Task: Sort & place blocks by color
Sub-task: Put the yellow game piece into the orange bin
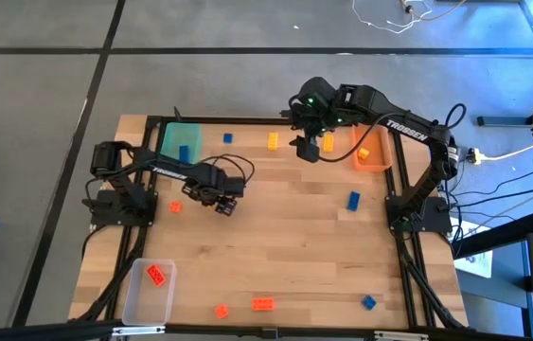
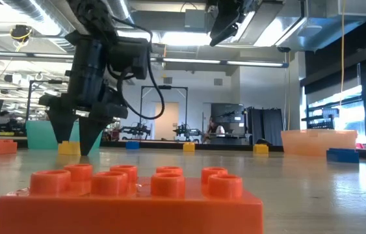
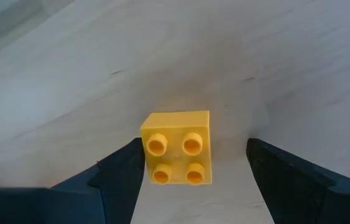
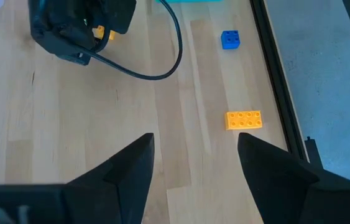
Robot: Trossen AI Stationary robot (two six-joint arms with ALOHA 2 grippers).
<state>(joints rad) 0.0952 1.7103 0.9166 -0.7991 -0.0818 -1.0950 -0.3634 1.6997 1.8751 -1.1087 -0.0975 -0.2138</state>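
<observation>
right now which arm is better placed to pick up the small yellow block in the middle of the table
Left. The left gripper is open, fingers down on either side of the yellow block. The right gripper hangs open far off near the orange tray.

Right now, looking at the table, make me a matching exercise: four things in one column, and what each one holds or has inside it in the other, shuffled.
Things:
1. green tray
2. orange tray
3. clear tray
4. left gripper

Contents:
A. a red-orange block
B. a yellow block on the table between its open fingers
C. a blue block
D. a yellow-orange block

Pairs: 1-C, 2-D, 3-A, 4-B
</observation>
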